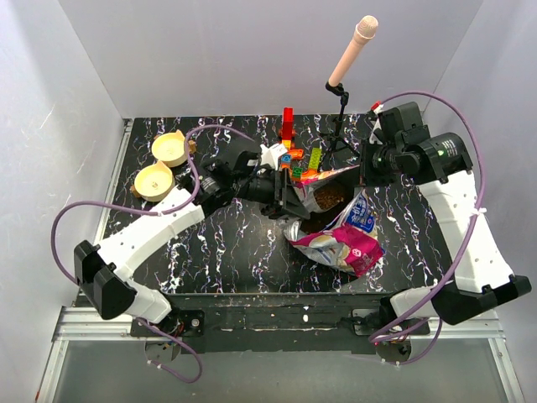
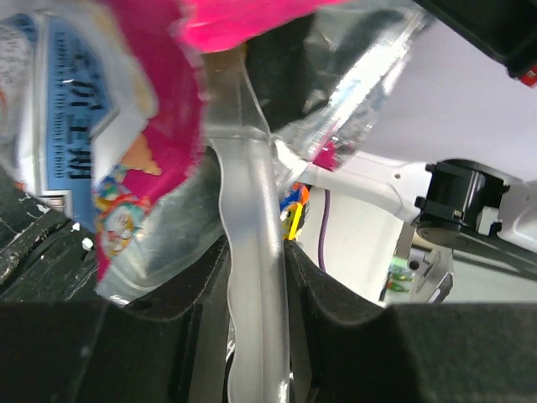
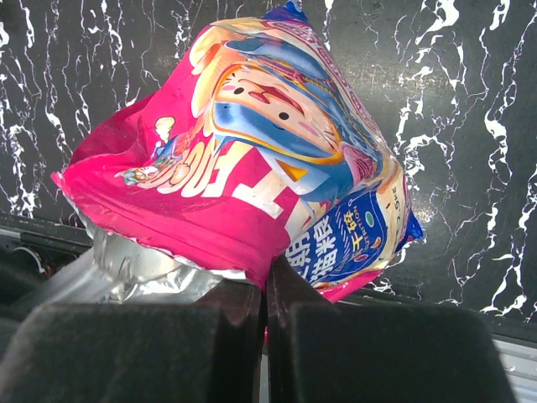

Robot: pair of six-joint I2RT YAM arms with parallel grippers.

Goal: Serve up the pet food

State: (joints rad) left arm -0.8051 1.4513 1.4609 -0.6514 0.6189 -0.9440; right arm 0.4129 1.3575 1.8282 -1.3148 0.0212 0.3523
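On the pet food bag [image 3: 252,159] I read big white letters across the pink, apparently "FOOD", upside down. Its blue panel [image 3: 344,243] carries white Chinese characters, two perhaps 干粮. In my left wrist view the print is too blurred to read.

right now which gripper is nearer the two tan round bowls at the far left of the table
Left. The left gripper grips a clear scoop at the pink and blue foil bag mid-table, right of the tan round bowls; the right gripper holds the bag's right edge, farther off.
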